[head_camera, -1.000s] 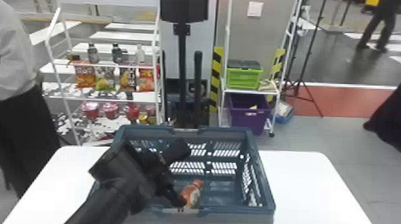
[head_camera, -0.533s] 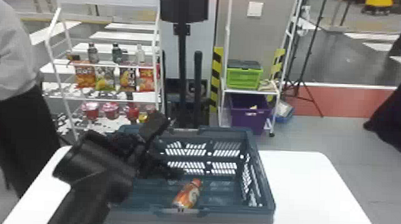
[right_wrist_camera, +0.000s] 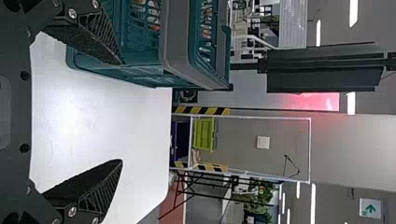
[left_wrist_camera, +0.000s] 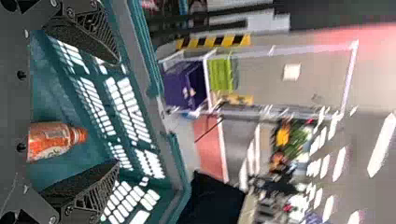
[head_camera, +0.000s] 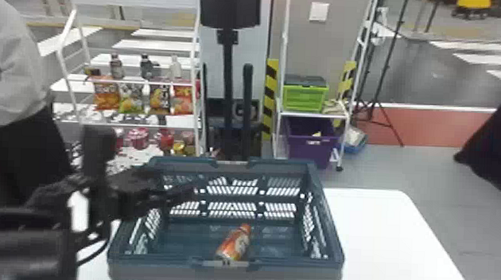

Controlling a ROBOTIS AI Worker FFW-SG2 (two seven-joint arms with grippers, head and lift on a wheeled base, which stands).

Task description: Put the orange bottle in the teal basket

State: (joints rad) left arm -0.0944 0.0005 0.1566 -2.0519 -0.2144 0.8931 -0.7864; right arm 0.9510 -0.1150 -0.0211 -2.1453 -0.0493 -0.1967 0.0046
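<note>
Left gripper (head_camera: 143,165), released with its fingers spread, hangs over the teal basket's (head_camera: 296,275) left side, apart from the orange bottle (head_camera: 235,243), which lies on the basket floor by the near wall's middle, cap pointing far and slightly right, while the right gripper (right_wrist_camera: 122,112), also released, faces the white table (head_camera: 377,233).

We see what looks like a shop-style display space, with a white rack (head_camera: 68,27) of bottles (head_camera: 115,67), colourful snack bags (head_camera: 131,98) and red tubs (head_camera: 138,138), and a green arrow sign (right_wrist_camera: 370,208).
</note>
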